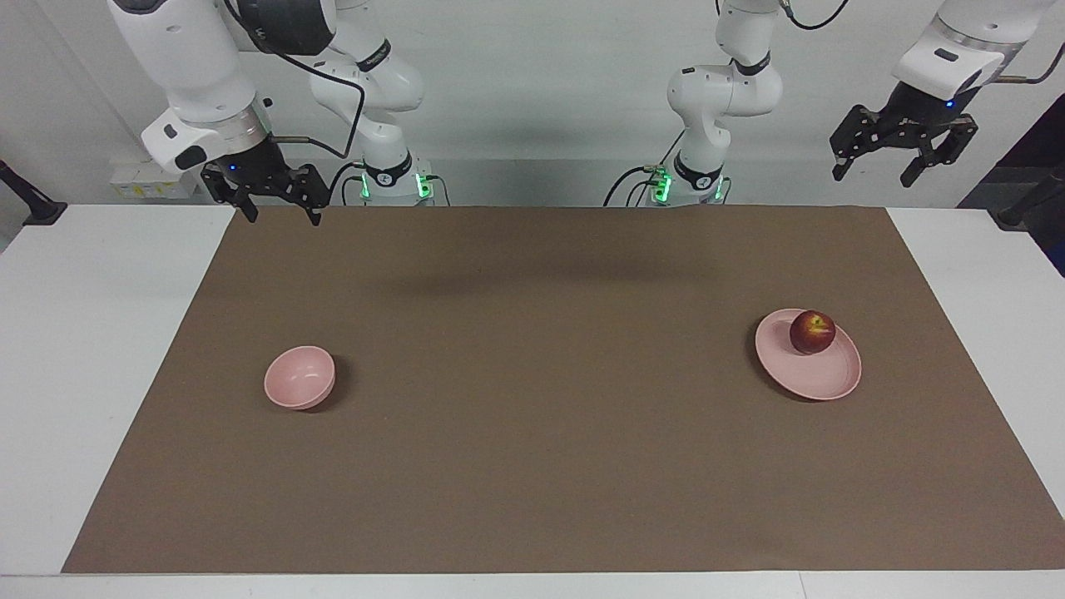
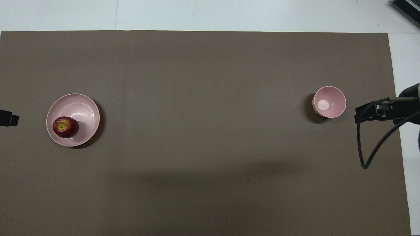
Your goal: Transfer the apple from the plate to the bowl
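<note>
A dark red apple (image 1: 812, 332) sits on a pale pink plate (image 1: 819, 378) toward the left arm's end of the brown mat (image 1: 549, 374), on the part of the plate nearer the robots. A small pink bowl (image 1: 299, 377) stands empty, well apart, toward the right arm's end. The left gripper (image 1: 904, 156) hangs high over the table's edge, fingers spread wide. The right gripper (image 1: 281, 202) hovers over the middle of the mat's short side, beside the bowl, fingers likewise apart, holding nothing.
</note>
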### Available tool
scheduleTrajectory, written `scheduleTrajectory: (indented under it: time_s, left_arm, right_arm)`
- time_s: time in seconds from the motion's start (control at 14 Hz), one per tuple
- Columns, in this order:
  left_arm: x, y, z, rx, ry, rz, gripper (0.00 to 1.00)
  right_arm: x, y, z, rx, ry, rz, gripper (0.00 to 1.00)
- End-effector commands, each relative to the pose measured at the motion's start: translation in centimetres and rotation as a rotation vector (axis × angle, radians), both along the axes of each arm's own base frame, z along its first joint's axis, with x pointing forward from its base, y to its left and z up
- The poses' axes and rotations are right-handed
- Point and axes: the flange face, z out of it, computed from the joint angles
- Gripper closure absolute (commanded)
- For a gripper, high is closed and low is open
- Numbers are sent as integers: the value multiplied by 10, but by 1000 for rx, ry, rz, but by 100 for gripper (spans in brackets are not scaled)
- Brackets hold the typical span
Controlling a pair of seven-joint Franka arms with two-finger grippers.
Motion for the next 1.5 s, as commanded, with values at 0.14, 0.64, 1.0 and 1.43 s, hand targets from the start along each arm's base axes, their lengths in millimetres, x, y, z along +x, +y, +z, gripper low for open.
scheduleTrajectory:
  time_s: [0.14,0.64,1.0,1.43]
  left_arm:
    - [-6,6,4,-10,4,21,0]
    - [-6,3,4,-10,0,22,0]
    - [-8,4,5,-15,-6,11,0]
    - [1,8,-26,-17,-29,15,0]
  right_arm:
    - [-3,-2,5,23,-7,19,0]
    - [-3,-2,5,23,-7,19,0]
    - [-3,-2,5,23,-7,17,0]
    - [-3,-2,5,23,-7,19,0]
